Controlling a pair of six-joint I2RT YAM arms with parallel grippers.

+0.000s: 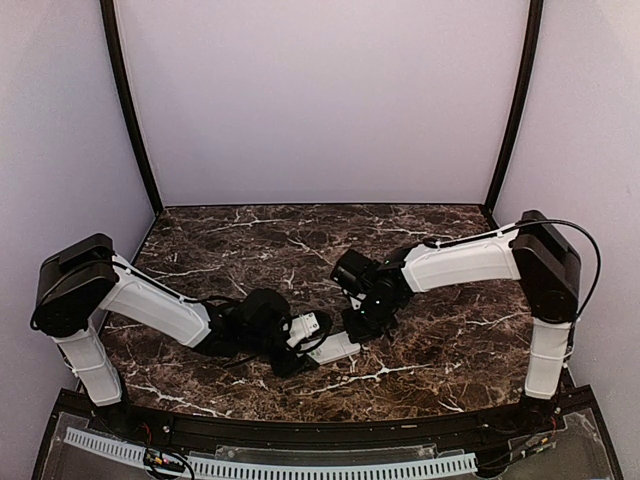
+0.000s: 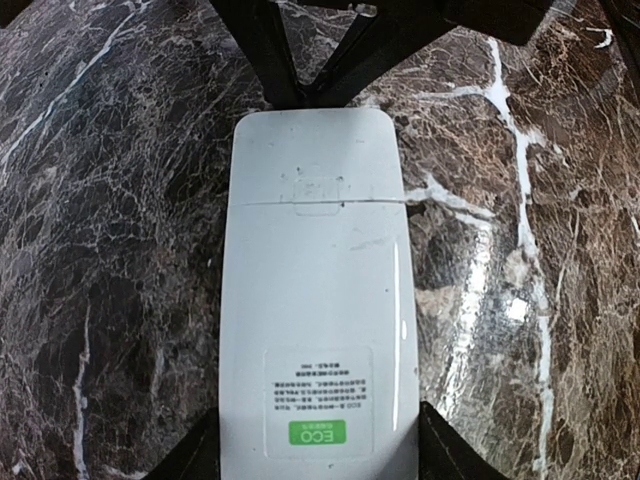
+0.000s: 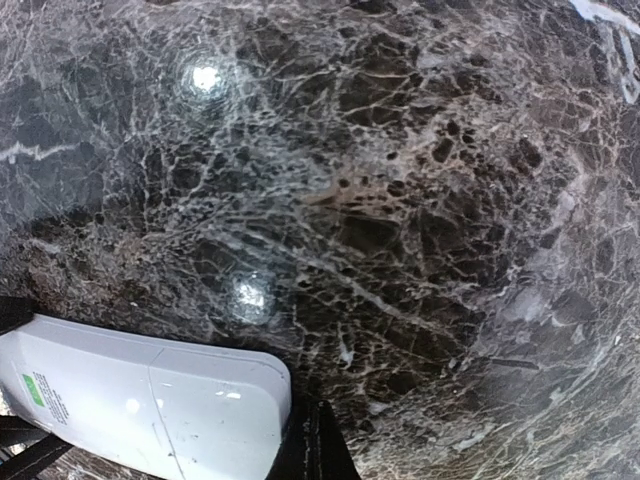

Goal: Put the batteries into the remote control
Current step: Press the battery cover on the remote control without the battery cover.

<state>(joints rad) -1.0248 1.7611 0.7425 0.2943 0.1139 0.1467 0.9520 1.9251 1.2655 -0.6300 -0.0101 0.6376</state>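
The remote control [image 1: 335, 347] lies back up on the marble table, its plain white back [image 2: 315, 300] showing a green ECO label and the battery cover seam near the far end. My left gripper [image 2: 320, 425] holds its near end, one finger pressed against each long edge. My right gripper [image 1: 362, 325] is shut, and its joined fingertips [image 3: 312, 440] rest at the middle of the short edge of the remote control [image 3: 150, 405], on the battery cover end. No batteries are in view.
Dark marble tabletop [image 1: 300, 240] stretches behind the arms to the pale back wall. Black straight frame posts [image 1: 130, 110] stand at both back corners. A white perforated strip [image 1: 270, 465] runs along the near edge.
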